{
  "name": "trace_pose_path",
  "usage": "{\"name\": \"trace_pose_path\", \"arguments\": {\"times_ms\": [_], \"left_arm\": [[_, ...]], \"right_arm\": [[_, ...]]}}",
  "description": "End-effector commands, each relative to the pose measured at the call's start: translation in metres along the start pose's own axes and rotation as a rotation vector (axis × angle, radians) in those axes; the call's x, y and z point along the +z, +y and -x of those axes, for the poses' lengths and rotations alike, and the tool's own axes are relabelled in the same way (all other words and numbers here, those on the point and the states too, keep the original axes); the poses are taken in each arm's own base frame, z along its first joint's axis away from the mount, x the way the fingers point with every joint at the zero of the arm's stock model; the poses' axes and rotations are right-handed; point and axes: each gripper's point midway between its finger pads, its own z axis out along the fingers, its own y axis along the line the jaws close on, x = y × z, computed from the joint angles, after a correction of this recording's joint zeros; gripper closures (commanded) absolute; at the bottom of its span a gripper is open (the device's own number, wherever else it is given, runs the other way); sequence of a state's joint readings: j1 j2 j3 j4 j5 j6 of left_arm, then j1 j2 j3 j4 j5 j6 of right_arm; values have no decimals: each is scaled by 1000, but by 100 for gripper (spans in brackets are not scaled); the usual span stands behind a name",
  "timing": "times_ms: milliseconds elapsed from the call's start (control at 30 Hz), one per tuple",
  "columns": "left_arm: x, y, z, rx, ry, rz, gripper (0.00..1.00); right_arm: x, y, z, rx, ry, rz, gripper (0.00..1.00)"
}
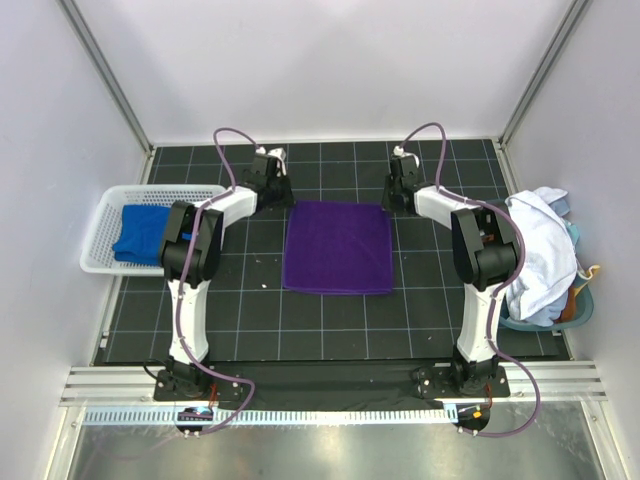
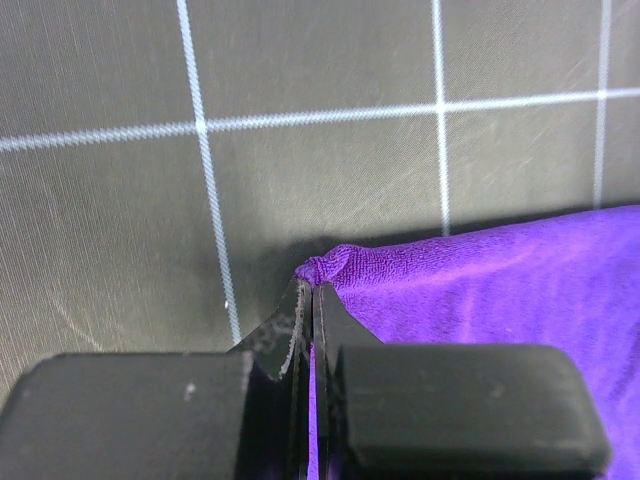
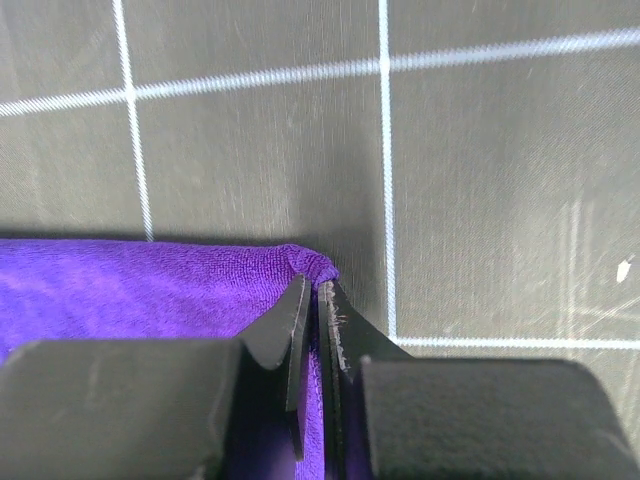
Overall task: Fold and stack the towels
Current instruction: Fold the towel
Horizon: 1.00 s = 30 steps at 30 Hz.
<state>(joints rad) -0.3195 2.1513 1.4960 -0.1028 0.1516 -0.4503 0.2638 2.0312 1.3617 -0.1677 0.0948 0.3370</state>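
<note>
Only my wrist views show the left gripper (image 2: 306,288) and right gripper (image 3: 316,288) pinching the far corners of the flat deep-purple terry towel (image 1: 338,246).

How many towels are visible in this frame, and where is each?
3. The purple towel lies flat mid-table. The blue towel sits in the white basket at left. The white towel is heaped over a bin at right, and that heap may hide more.
</note>
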Motion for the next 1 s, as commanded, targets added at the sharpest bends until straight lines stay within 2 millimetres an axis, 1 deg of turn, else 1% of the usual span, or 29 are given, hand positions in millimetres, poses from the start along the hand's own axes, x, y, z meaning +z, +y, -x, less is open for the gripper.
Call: {"name": "trace_pose_path", "arguments": {"times_ms": [0,33,67,100,233,267,300,367,400,433,467,500,533,567,600,633,667,700,733,767,800,833,867,900,933,967], "left_arm": [[-21,-28,67,3,-176,-100,100],[-24,-31,76,1,-194,-110,100],[-25,-29,80,-3,-200,-113,100],[-27,-29,85,-5,-209,-116,100],[-32,-34,94,-4,-212,-162,100],[-33,-34,95,-4,-213,-168,100],[-35,-37,100,2,-232,-183,100],[-40,-42,102,5,-236,-205,100],[-41,-41,97,1,-226,-205,100],[-42,-42,96,1,-228,-206,100],[-47,-43,96,0,-232,-211,100],[-47,-41,88,-5,-222,-209,100],[-49,-40,86,-7,-224,-208,100],[-54,-41,87,-10,-231,-212,100],[-54,-39,80,-14,-219,-207,100],[-57,-38,78,-18,-219,-204,100],[-63,-39,81,-22,-230,-202,100],[-66,-39,78,-28,-227,-203,100],[-66,-36,70,-33,-211,-199,100],[-68,-36,68,-38,-209,-199,100],[-74,-38,69,-45,-217,-201,100],[-75,-35,61,-53,-202,-195,100],[-78,-36,58,-57,-200,-196,100],[-84,-37,59,-66,-206,-199,100],[-84,-34,50,-73,-190,-190,100],[-86,-32,48,-78,-188,-187,100]], "right_arm": [[-19,7,65,-3,-169,19,91],[-21,8,69,-2,-180,22,91],[-23,8,76,-3,-199,27,91],[-25,9,79,-5,-205,29,91],[-35,11,92,-5,-248,48,91],[-37,11,94,-7,-253,51,91],[-39,13,96,-9,-264,61,91],[-44,13,97,-8,-280,67,91],[-46,14,98,-7,-285,71,91],[-46,13,94,-10,-279,70,91],[-52,13,98,-4,-293,74,91],[-54,14,96,-1,-295,81,91],[-55,12,89,0,-284,83,91],[-62,13,93,5,-304,92,91],[-65,12,91,8,-302,92,91],[-65,9,81,12,-283,87,91],[-68,10,84,16,-308,95,91],[-76,10,87,19,-323,101,91],[-75,8,77,22,-306,97,91],[-77,7,74,24,-303,100,91],[-82,7,74,29,-308,103,91],[-81,4,63,41,-290,100,91],[-83,5,61,43,-295,110,91],[-90,5,62,53,-307,116,92],[-89,3,51,55,-290,112,92],[-91,3,49,66,-289,116,92]]}}
